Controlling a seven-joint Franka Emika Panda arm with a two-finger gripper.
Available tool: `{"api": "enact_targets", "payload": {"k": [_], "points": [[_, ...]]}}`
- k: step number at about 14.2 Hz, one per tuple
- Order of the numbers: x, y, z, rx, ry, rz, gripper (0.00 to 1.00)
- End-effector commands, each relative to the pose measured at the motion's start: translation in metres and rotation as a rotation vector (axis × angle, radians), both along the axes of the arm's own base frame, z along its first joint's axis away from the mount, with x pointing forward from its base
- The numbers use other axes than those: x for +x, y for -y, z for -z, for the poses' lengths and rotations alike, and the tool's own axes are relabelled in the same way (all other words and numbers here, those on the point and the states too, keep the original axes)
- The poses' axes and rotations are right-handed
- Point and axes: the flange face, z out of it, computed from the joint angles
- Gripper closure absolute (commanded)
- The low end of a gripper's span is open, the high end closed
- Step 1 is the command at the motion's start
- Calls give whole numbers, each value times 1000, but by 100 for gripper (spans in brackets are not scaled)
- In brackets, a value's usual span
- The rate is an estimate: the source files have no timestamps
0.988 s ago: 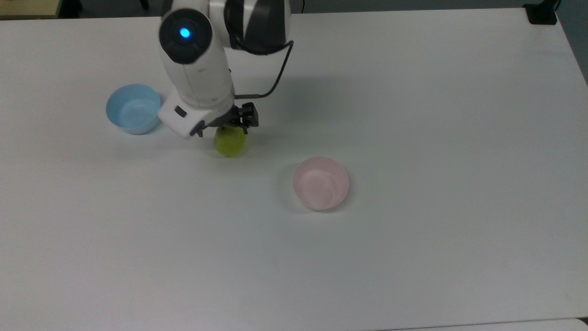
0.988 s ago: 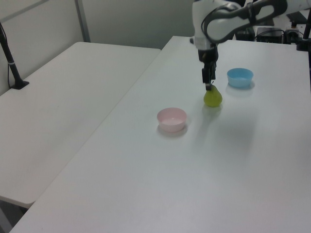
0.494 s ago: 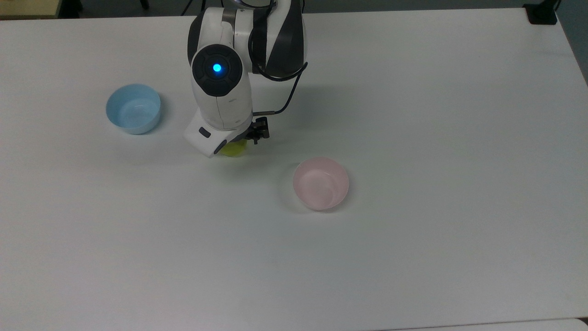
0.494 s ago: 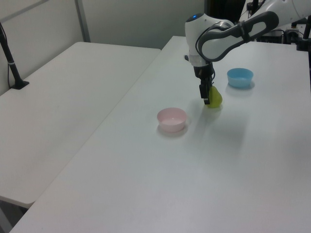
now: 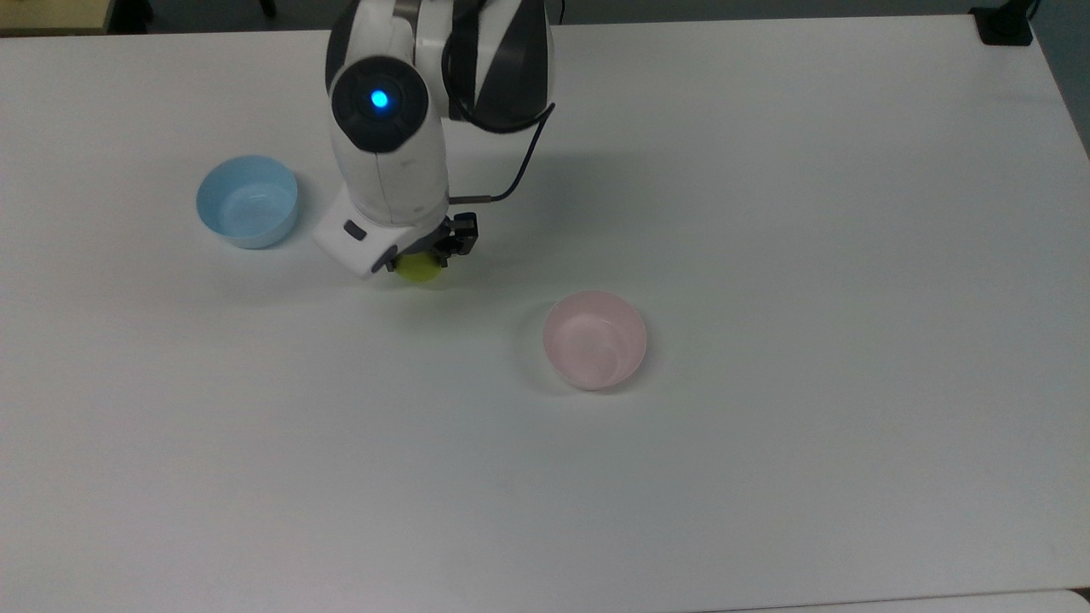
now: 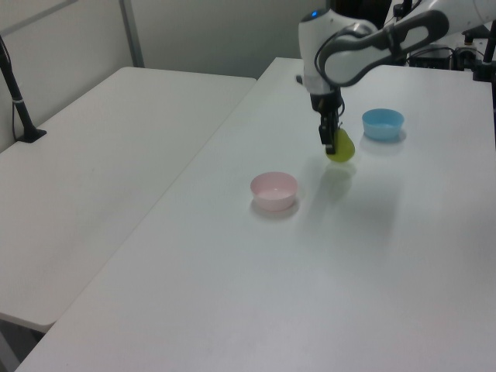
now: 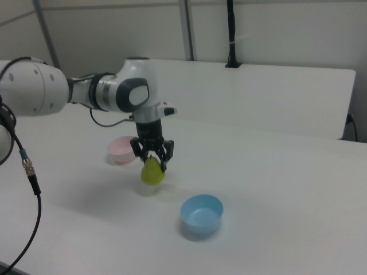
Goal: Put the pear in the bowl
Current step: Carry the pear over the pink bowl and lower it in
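Observation:
The yellow-green pear hangs a little above the white table, its shadow on the surface below it. My gripper is shut on the pear's top. In the left view the pear is tilted under my gripper. From above, the arm's wrist covers most of the pear. The pale pink bowl stands empty to the top view's lower right of the pear, also seen as the pink bowl and the pink bowl behind the arm.
A light blue bowl of the same size stands empty on the top view's left, near the arm, and shows as the blue bowl in front. A black cable loops from the wrist. A second white table adjoins.
The gripper came down over the pear's top, shut on it, and lifted it off the table. The arm shifted slightly to the top view's left.

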Motion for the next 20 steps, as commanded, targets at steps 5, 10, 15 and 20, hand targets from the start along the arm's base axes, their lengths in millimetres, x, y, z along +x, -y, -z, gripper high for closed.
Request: {"api": "enact_targets", "payload": {"k": [5, 10, 15, 20], "points": [[17, -41, -88, 90, 186, 180, 86], [36, -137, -52, 119, 293, 262, 86], [39, -172, -26, 124, 320, 269, 82], [40, -171, -11, 108, 303, 260, 8]]}}
